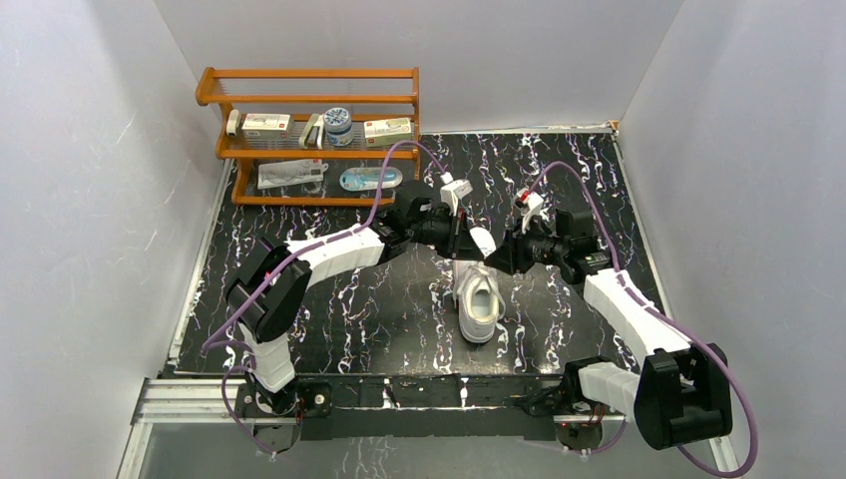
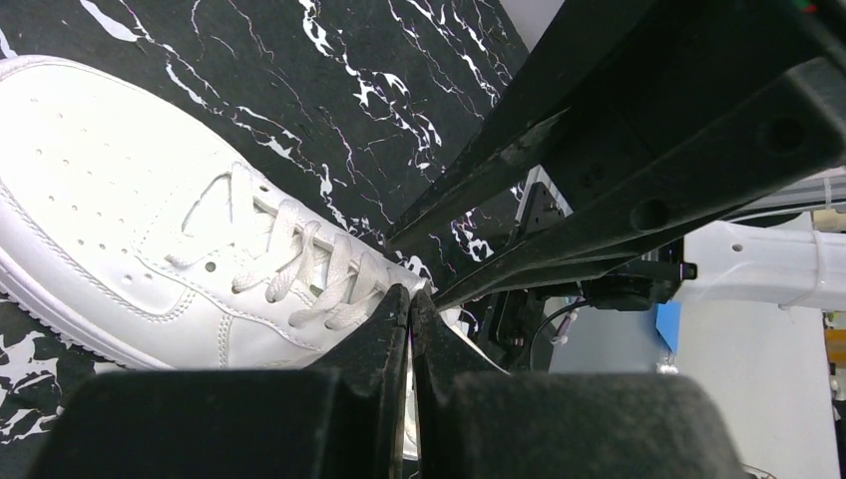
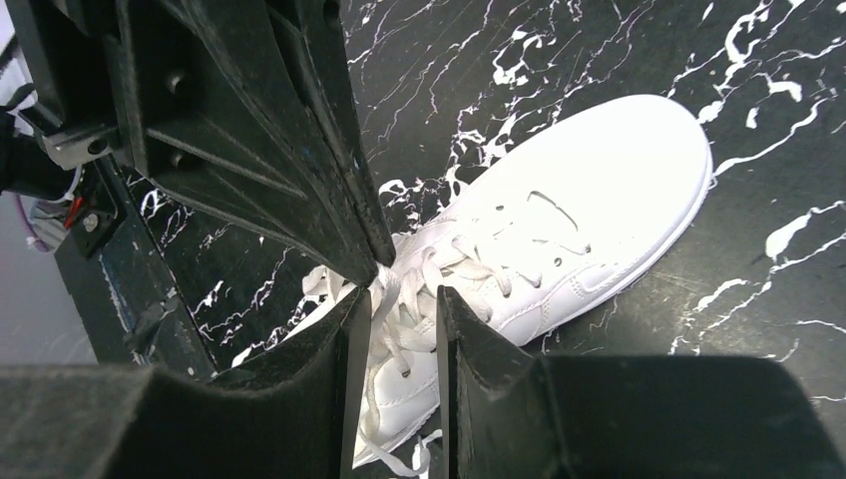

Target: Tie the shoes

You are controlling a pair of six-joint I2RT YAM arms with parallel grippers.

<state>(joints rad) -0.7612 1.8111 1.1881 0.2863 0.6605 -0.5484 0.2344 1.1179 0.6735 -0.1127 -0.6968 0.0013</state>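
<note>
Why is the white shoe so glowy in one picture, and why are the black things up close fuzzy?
Right wrist view: the all-white low-top sneaker is washed out by glare, and the black right gripper sits too close to be sharp. Left wrist view: softer light, stitching shows, but the black left gripper is fuzzy near the lens. Top view: even light, nothing blurred.

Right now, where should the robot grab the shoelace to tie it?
The loose lace end trailing off the shoe near its opening, taken from above. It hangs free, while the crossed laces sit tight and flat.
</note>
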